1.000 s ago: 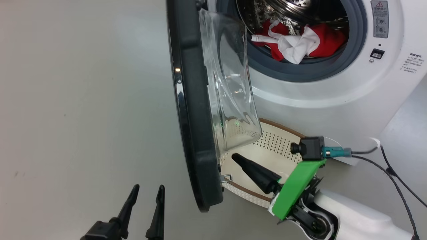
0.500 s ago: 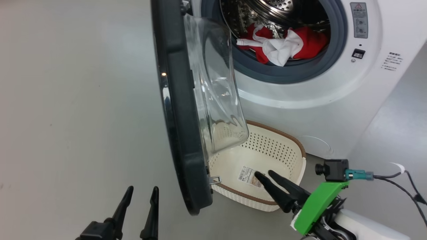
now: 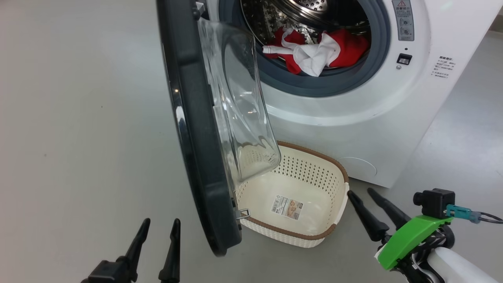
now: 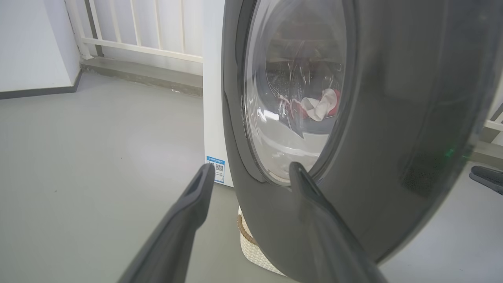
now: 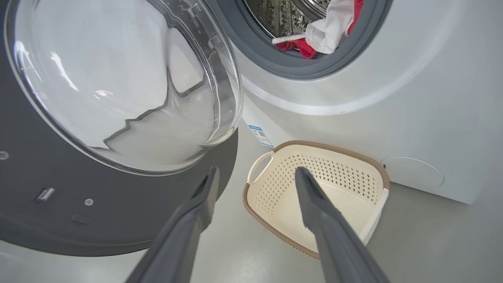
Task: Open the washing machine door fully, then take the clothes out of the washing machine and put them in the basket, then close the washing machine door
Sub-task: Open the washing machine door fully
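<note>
The right gripper [image 3: 360, 191] hovered low beside the basket [image 3: 306, 173], fingers spread and empty (the left gripper [image 3: 162, 220] likewise, just outside the open door [image 3: 196, 157]).

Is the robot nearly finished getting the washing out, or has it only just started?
Only just started. Done: the washing machine door is swung open. In hand: nothing; the left gripper and the right gripper are both open and empty, the right one beside the basket. Left: the red and white clothes lie inside the washing machine, the basket holds none, and the door must be closed afterwards.
</note>
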Controlling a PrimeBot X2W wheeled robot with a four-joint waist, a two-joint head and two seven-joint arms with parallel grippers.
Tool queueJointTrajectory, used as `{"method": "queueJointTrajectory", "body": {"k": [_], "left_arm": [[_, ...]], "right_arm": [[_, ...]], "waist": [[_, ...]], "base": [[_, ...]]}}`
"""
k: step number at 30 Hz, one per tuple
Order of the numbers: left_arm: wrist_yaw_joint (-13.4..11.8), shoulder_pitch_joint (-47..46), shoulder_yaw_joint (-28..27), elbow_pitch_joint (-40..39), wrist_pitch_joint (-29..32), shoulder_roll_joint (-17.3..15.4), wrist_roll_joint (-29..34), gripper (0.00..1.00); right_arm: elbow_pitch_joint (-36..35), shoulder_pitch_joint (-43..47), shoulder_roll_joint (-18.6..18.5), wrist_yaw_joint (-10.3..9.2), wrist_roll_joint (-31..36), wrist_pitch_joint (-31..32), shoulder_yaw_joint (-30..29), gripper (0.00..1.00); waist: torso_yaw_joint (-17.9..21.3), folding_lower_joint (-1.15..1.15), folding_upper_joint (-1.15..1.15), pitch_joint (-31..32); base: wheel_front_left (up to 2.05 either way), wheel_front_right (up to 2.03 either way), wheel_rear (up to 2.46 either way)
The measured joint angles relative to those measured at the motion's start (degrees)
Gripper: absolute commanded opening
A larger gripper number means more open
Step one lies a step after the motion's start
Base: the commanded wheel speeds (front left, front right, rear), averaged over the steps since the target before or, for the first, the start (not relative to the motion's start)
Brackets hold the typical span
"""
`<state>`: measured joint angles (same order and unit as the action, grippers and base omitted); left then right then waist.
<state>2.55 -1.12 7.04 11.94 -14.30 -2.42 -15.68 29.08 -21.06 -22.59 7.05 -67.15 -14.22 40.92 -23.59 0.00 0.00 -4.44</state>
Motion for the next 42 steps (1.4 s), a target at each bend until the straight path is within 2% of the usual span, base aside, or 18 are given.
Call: {"method": "queueJointTrajectory", "body": {"k": [6,12,23,31,42], "left_arm": [[0.0,0.0,-0.3,0.0,0.0,0.0,0.1,1.00],[0.0,0.1,-0.5,0.2,0.0,0.0,0.1,1.00],[0.5,0.1,-1.0,0.5,0.0,0.0,0.6,1.00],[0.5,0.1,-1.0,0.5,0.0,0.0,0.7,1.00],[0.5,0.3,-1.1,0.5,0.0,0.0,0.7,1.00]], "right_arm": [[-0.5,6.5,3.5,0.01,14.4,-0.1,-13.3,1.00],[-3.4,12.2,7.4,0.01,25.7,-0.2,-23.7,1.00],[-10.2,17.8,13.5,0.07,39.7,-0.3,-36.6,1.00],[-13.9,19.4,15.7,0.07,44.7,-0.3,-41.7,1.00],[-13.4,23.4,17.7,0.07,47.2,-0.4,-43.9,1.00]], "waist": [[0.4,0.00,0.00,0.2],[0.3,0.00,0.00,0.7],[0.3,0.00,0.00,1.4],[0.3,0.00,0.00,1.6],[0.7,0.00,0.00,2.1]], "base": [[0.00,0.00,0.00],[0.00,0.00,0.00],[0.00,0.00,0.00],[0.00,0.00,0.00],[0.00,0.00,0.00]]}}
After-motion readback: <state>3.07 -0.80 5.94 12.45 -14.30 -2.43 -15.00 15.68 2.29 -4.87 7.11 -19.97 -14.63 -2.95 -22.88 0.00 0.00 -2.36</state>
